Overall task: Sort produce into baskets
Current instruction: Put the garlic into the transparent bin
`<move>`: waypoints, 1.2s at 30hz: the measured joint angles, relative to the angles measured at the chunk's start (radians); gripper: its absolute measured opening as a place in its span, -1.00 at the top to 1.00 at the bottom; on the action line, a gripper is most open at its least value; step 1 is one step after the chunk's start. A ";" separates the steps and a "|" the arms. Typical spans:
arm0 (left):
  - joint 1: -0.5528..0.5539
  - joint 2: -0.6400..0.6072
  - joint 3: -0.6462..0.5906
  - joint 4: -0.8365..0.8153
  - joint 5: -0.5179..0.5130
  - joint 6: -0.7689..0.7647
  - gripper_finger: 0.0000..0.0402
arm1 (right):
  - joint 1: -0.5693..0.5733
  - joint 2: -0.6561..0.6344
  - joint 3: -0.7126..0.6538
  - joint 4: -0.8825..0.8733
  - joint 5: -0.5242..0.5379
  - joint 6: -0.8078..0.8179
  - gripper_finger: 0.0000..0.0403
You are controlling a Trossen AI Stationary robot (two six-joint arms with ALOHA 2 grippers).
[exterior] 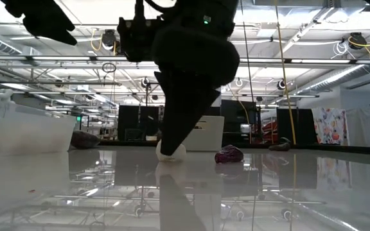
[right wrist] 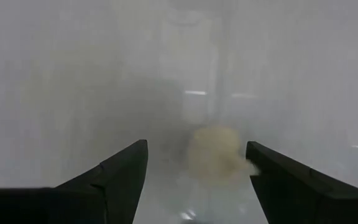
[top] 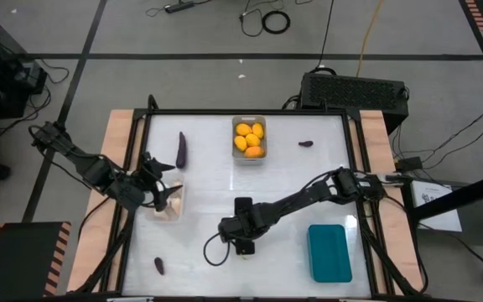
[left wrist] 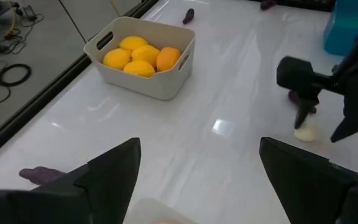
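Pale beige, a garlic bulb (right wrist: pixel 213 152) is seen lying on the white table (top: pixel 292 184) near its middle, framed between the spread fingers of the right gripper (right wrist: pixel 196 171), which is lowered over it, apparently so that the bulb can be clasped; nothing is pinched yet. Orange fruits (top: pixel 249 138) are already gathered in the grey basket (top: pixel 235 156) at the far edge, purple eggplants (top: pixel 181 149) remain loose, and the teal basket (top: pixel 329 252) stands unfilled. The left gripper (left wrist: pixel 197 162) is held spread and unladen over the clear basket (top: pixel 177 205), judged to be waiting.

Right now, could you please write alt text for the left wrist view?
A grey basket of yellow-orange fruits stands on the white table beyond the open left end effector. Farther off, the right end effector straddles a pale garlic bulb.
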 joint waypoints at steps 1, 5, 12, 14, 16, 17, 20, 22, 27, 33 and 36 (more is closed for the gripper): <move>0.000 -0.002 0.000 0.001 0.000 0.000 -0.67 | -0.001 0.000 -0.005 0.012 -0.024 -0.003 -0.30; 0.000 -0.002 0.000 0.003 0.000 0.000 -0.67 | -0.004 0.000 -0.034 0.047 -0.050 -0.021 -0.20; 0.000 -0.002 0.000 0.006 0.000 -0.002 -0.67 | -0.007 0.000 -0.040 0.061 -0.048 -0.040 0.17; 0.000 -0.002 0.000 0.006 0.000 -0.002 -0.67 | -0.007 0.000 -0.040 0.072 -0.048 -0.057 0.28; 0.000 -0.002 0.000 0.006 0.000 -0.002 -0.67 | -0.007 -0.001 -0.028 0.071 -0.047 -0.075 0.37; 0.000 -0.002 0.000 0.006 0.000 -0.002 -0.67 | -0.008 -0.001 -0.017 0.077 -0.045 -0.086 0.40; 0.000 -0.002 0.000 0.006 0.001 -0.002 -0.67 | -0.017 -0.006 0.010 0.151 -0.045 -0.128 0.46; 0.000 -0.002 0.000 0.005 0.001 -0.002 -0.67 | -0.029 -0.006 0.019 0.255 -0.044 -0.165 0.46; 0.000 -0.002 0.000 0.005 0.001 -0.002 -0.67 | -0.074 -0.001 0.019 0.599 -0.043 -0.248 0.43; 0.002 -0.002 0.000 0.005 0.000 -0.002 -0.67 | -0.148 0.033 0.020 0.887 -0.043 -0.263 0.43; 0.014 -0.002 0.000 0.004 -0.006 0.000 -0.67 | -0.180 0.075 0.020 1.020 -0.043 -0.255 0.42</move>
